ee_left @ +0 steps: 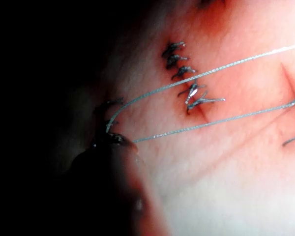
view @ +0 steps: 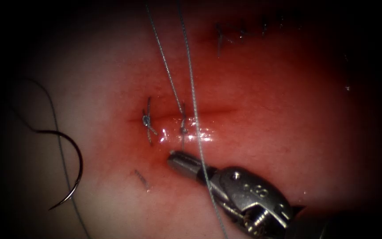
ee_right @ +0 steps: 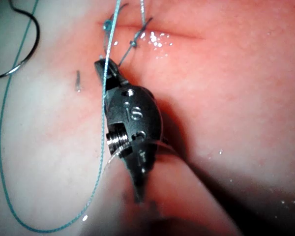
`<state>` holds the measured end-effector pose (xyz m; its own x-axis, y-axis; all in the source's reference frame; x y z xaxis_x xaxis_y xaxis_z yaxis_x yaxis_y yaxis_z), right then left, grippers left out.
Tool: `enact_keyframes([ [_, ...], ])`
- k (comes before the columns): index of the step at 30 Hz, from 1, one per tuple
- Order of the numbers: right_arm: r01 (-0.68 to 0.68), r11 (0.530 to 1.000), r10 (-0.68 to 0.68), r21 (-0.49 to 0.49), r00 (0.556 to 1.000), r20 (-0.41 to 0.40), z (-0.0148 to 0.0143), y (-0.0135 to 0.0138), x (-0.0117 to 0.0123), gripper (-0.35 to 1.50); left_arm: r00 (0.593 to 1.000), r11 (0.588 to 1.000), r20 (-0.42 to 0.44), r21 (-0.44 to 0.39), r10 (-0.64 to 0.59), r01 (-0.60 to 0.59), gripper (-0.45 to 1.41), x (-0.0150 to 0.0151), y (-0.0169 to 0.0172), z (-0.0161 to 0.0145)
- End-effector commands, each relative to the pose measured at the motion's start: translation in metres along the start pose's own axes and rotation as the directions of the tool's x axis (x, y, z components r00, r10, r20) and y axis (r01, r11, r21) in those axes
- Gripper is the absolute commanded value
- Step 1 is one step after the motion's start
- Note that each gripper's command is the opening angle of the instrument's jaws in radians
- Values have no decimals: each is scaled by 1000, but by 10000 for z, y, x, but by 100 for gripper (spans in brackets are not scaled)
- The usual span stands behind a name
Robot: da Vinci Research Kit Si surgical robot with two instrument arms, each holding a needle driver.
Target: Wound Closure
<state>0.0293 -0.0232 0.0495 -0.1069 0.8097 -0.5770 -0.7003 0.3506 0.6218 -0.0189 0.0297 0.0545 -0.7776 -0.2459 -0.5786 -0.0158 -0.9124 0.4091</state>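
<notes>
Right tool (view: 176,158) is sitting low on the tissue (view: 288,110), just below the cut (view: 191,114), its jaws clenched together; one thread (view: 194,102) strand is crossing over its tip, and whether the jaws are pinching it I cannot tell.

One thread strand is running up from the middle stitch (view: 183,126) and out of the endoscope view at the top; another is running down from the top, past the stitch and over the right tool. In the left wrist view both strands (ee_left: 211,123) are converging on the left tool (ee_left: 110,140), which is dark; it appears to be grasping them, but its jaw state cannot be read.

Needle (view: 74,172) is lying free on the tissue, well to the left of the cut, not in the tissue and held by neither tool, with its thread trailing beside it.

A finished knot (view: 147,120) is sitting at the left end of the cut; a loose cut end of thread (view: 141,178) is lying below it. An older row of stitches (view: 242,32) is showing at upper right.

Judgement: a knot at the middle stitch is in hand. To do it well, tension on both strands should be even and in line with the stitch, so the wet tissue edges are meeting without tearing.
</notes>
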Motion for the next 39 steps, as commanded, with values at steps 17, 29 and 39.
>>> enact_keyframes([
  [17, 56, 998, -59, 30, 994, 96, -43, -35, -65, -35, 1000, 999, 13, 43, -13, 12, -45, -4, -11, 11],
  [29, 83, 996, -84, 18, 989, 125, -40, -33, -91, -35, 999, 996, 33, 79, -31, 28, -45, -4, -22, 25],
  [39, 79, 997, -80, 14, 995, 55, -22, -22, -68, -35, 1000, 997, -24, 74, -19, 21, -45, 16, 2, 14],
])
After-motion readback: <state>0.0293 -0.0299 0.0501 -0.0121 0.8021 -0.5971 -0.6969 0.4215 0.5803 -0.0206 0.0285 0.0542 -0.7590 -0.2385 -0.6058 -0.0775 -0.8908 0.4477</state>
